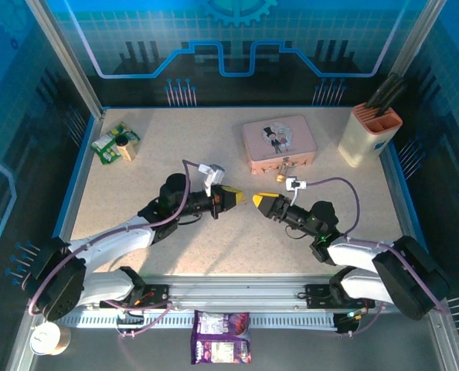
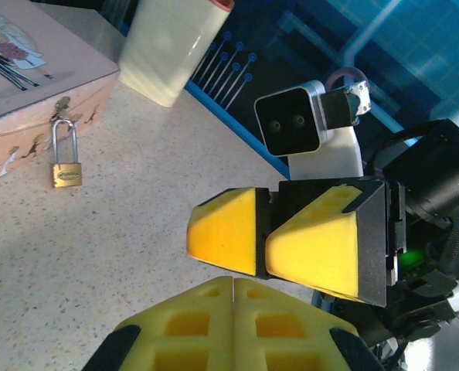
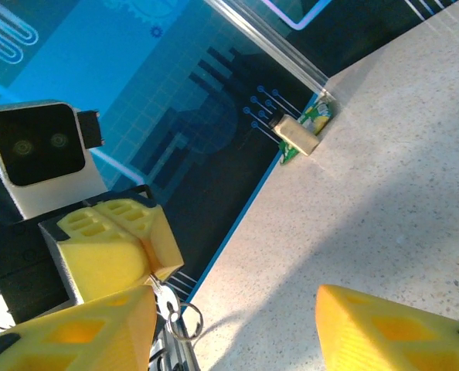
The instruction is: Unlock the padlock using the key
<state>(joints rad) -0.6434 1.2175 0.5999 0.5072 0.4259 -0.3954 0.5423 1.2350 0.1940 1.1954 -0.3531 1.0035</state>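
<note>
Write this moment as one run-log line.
left gripper: shut on key | right gripper: open, opposite | padlock: on pink tin hasp, shackle closed

so the key [image 3: 170, 309] was basically buried between the left gripper's [image 3: 148, 259] pinched pads with just its ring end poking out, the pink tin [image 2: 28, 69] got chopped off by the left wrist view's edge, and from the top the padlock [image 1: 288, 165] was tiny but could be made out
</note>
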